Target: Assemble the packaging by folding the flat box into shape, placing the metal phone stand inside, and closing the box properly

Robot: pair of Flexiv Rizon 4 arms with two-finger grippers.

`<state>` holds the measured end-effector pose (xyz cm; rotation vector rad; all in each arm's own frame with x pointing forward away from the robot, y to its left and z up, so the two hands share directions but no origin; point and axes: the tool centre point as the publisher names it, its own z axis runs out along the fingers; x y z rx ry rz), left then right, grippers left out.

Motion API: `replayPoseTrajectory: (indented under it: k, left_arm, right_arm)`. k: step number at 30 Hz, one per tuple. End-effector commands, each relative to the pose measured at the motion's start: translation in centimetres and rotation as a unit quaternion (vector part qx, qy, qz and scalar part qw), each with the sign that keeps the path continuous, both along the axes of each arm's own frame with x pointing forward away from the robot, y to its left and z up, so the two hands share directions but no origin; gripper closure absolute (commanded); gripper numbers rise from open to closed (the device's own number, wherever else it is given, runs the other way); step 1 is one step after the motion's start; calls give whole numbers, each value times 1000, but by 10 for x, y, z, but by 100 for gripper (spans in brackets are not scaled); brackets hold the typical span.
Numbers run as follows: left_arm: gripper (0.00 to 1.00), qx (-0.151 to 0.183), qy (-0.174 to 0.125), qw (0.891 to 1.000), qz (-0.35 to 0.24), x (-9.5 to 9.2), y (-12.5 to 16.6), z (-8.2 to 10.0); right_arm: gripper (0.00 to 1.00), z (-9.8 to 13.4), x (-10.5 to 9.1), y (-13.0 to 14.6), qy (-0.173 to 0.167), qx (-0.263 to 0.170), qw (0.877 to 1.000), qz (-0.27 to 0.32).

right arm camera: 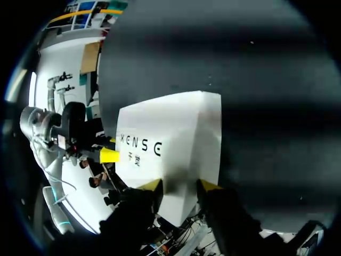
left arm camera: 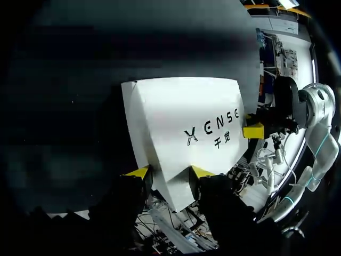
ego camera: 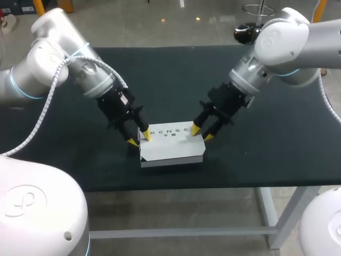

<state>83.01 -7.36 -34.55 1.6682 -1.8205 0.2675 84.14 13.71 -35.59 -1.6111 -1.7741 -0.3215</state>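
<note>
White box [ego camera: 171,145] sits on the dark worktop [ego camera: 266,133]; left tool [ego camera: 138,138] and right tool [ego camera: 202,133] stand open at its opposite ends.

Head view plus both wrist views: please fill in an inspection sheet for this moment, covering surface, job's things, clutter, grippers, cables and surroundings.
Surface: dark table, with no marks or spills showing.
Job's things: white box near the table's front middle, folded into shape, its printed top panel lying flat. The metal phone stand is not visible, and I cannot tell whether it is inside.
Clutter: nothing seen.
Grippers: left gripper at the box's far left corner, right gripper at its far right corner. Whether either one grips the box cannot be told.
Cables: white coiled cable runs along the left arm, off the table.
Surroundings: nothing seen reaching over the table.
</note>
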Motion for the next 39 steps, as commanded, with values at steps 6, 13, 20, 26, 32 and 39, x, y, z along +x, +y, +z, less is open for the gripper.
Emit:
replayPoseTrajectory:
  k: [6,13,20,26,32,39]
  left_arm:
    - [55,6,7,1000,0,2,-5,5]
    - [56,4,24,1000,-5,4,-5,7]
    - [57,0,43,999,-14,7,-4,8]
    - [57,1,55,998,-17,8,-4,6]
    - [57,-1,66,998,-21,7,-2,5]
    - [57,2,77,997,-25,7,-2,6]
  right_arm:
    - [54,4,7,4,19,-2,1000,10]
    - [54,5,10,5,36,-2,999,14]
    - [54,5,13,5,53,-2,998,17]
    - [54,4,14,6,67,-3,998,21]
    - [53,6,13,7,75,-4,997,23]
    - [53,8,12,8,87,-4,996,27]
